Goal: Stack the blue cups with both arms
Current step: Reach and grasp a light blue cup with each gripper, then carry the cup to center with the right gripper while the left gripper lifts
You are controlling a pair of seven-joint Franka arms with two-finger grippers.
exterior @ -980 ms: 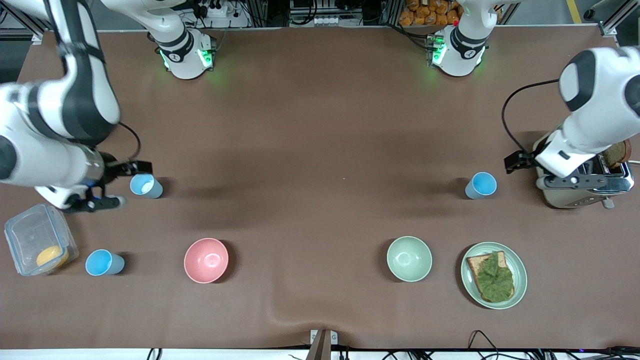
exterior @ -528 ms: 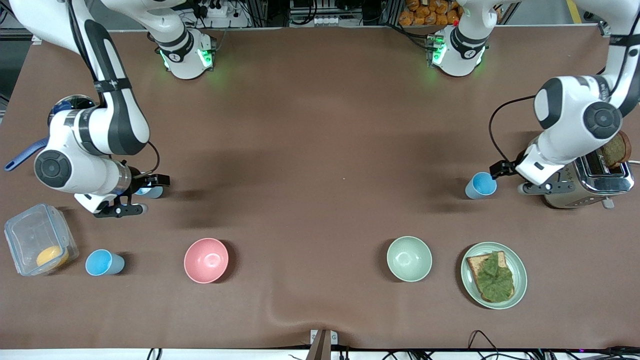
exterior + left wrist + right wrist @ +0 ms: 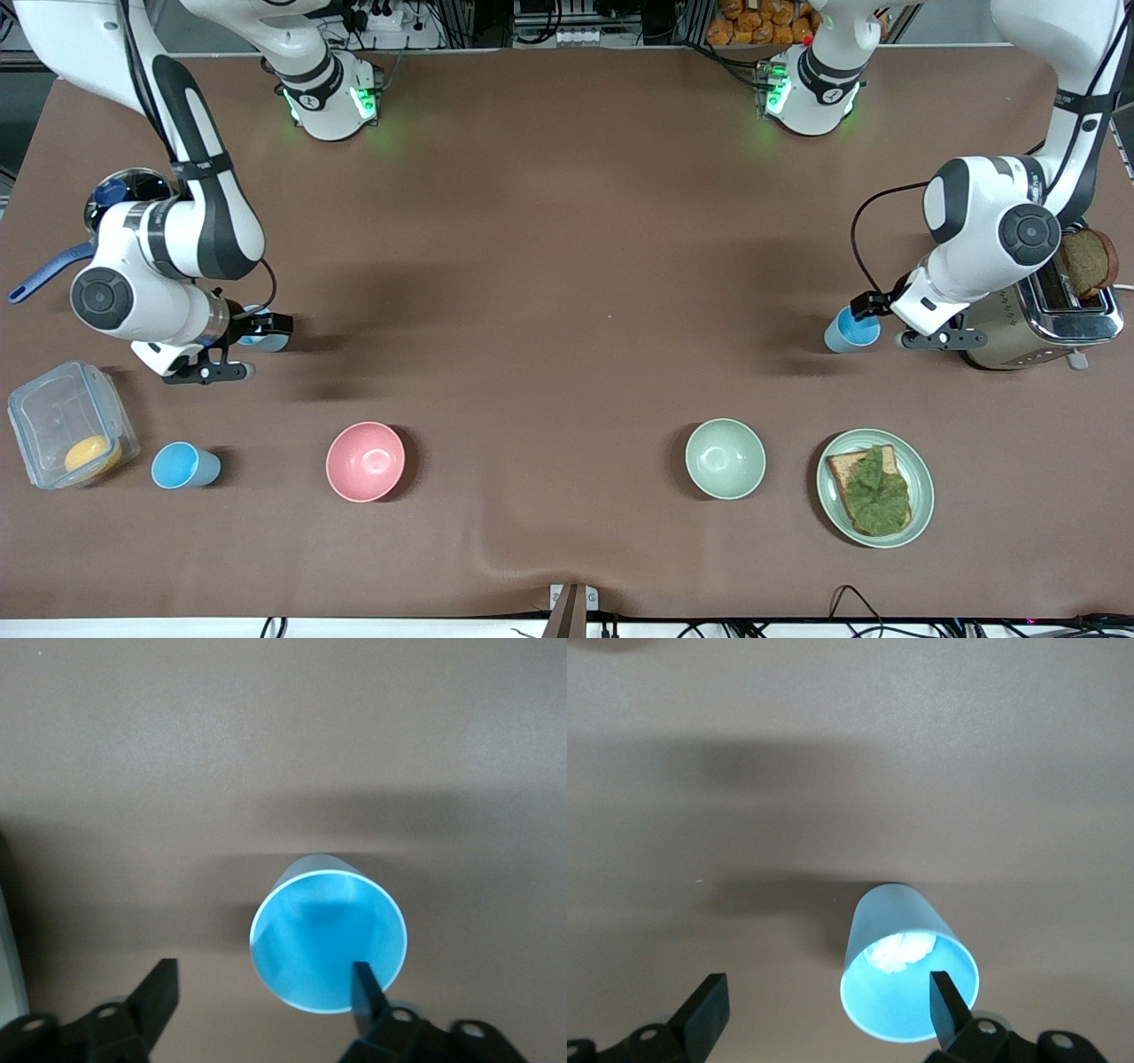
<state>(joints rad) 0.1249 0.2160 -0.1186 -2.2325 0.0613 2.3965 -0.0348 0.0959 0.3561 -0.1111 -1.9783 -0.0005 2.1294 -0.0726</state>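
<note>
Blue cups appear three times in the front view: a sky blue cup [image 3: 850,331] near the toaster [image 3: 1036,328] at the left arm's end of the table, a pale cup [image 3: 263,339] at the right arm's end, and a third blue cup [image 3: 183,466] nearer the camera, beside the clear container [image 3: 62,434]. The left gripper [image 3: 904,324] sits at the sky blue cup; the right gripper [image 3: 239,347] sits at the pale cup. Pink bowl [image 3: 365,461], green bowl [image 3: 725,458] and plate [image 3: 912,523] stand in a row nearer the camera

Left wrist view — the left gripper [image 3: 261,992] is spread wide. One finger [image 3: 365,985] is above the sky blue cup [image 3: 329,939] rim, the other stands apart outside; nothing is gripped

Right wrist view — the right gripper [image 3: 824,1001] is likewise released. One finger [image 3: 943,997] overlaps the pale cup [image 3: 908,979] rim, the other stands clear on the table side
</note>
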